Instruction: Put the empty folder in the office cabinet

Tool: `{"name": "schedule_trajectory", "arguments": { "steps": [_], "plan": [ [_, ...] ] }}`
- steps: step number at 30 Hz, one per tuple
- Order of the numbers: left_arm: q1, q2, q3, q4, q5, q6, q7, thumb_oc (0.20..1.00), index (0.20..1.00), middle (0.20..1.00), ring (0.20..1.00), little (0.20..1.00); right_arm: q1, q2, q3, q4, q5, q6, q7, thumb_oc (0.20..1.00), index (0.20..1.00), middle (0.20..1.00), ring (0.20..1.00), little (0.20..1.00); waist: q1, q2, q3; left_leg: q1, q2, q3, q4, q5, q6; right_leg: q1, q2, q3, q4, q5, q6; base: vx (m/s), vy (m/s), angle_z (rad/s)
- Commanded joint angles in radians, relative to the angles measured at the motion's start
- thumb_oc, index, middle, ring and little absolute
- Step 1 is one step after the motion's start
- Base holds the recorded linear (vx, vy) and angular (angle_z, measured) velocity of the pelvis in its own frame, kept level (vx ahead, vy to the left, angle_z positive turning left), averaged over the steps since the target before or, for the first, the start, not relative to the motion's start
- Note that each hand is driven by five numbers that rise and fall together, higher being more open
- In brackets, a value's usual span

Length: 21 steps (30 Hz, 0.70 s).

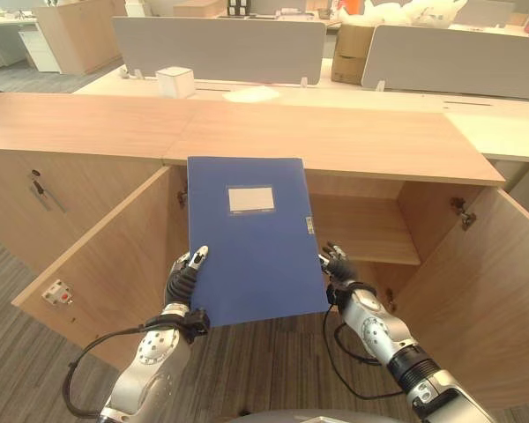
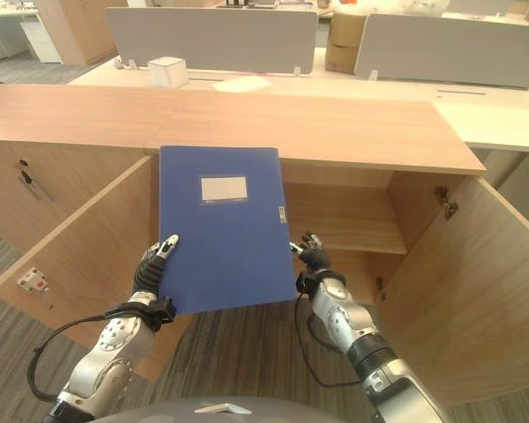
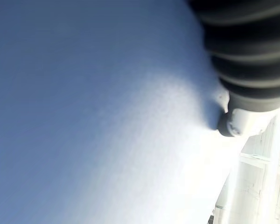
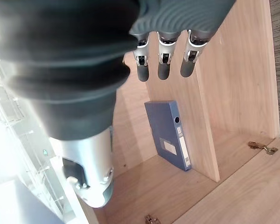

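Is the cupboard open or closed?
Open. Both cabinet doors swing outward, showing the shelf inside, behind the blue folder.

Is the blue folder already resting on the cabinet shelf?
No, the blue folder is held up in front of the open cabinet in the left hand.

A long wood-topped counter (image 1: 317, 132) spans an office floor of grey striped carpet (image 1: 264, 361). Beyond it, at twelve o'clock, grey desk dividers (image 1: 220, 48) line pale desks, with a white box (image 1: 175, 81) at eleven o'clock and a cardboard carton (image 1: 351, 53) at one o'clock.
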Motion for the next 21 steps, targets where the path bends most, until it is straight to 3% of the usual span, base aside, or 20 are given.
{"name": "schedule_trajectory", "arguments": {
  "steps": [1,4,13,21],
  "plan": [
    [-0.036,0.047,0.037,-0.094,0.033,-0.070,-0.018,0.200,0.200,0.200,0.200,0.200,-0.078,-0.004,-0.063,-0.066,-0.032,-0.068,-0.027,1.000,1.000,1.000,1.000,1.000,-0.002,-0.056,-0.036,-0.001,0.007,-0.030,0.001,-0.129,0.000,-0.001,-0.130,-0.017,0.000,-0.023,0.094,0.00,0.000,0.00],
    [0.006,0.061,0.097,-0.097,0.061,-0.080,-0.028,0.200,0.200,0.200,0.200,0.200,-0.072,-0.044,-0.175,-0.040,-0.075,-0.088,-0.064,1.000,1.000,1.000,1.000,1.000,-0.001,-0.055,-0.036,0.001,0.004,-0.031,0.001,-0.134,0.001,0.003,-0.133,-0.020,0.000,-0.025,0.097,0.01,0.012,0.00],
    [0.013,0.063,0.118,-0.091,0.069,-0.083,-0.034,0.200,0.200,0.200,0.200,0.200,-0.077,-0.064,-0.237,-0.024,-0.050,-0.107,-0.064,1.000,1.000,1.000,1.000,1.000,-0.001,-0.061,-0.031,0.002,0.003,-0.031,0.001,-0.135,0.002,0.003,-0.134,-0.017,0.000,-0.023,0.100,0.00,0.000,0.00],
    [-0.014,0.062,0.086,-0.098,0.085,-0.060,-0.051,0.200,0.200,0.200,0.200,0.200,-0.027,-0.053,-0.019,-0.256,0.045,-0.047,0.100,1.000,1.000,1.000,1.000,1.000,-0.010,-0.067,-0.022,-0.004,0.008,-0.022,0.001,-0.128,-0.003,-0.010,-0.129,-0.006,0.000,-0.019,0.095,0.00,0.000,0.00]
  ]
}}
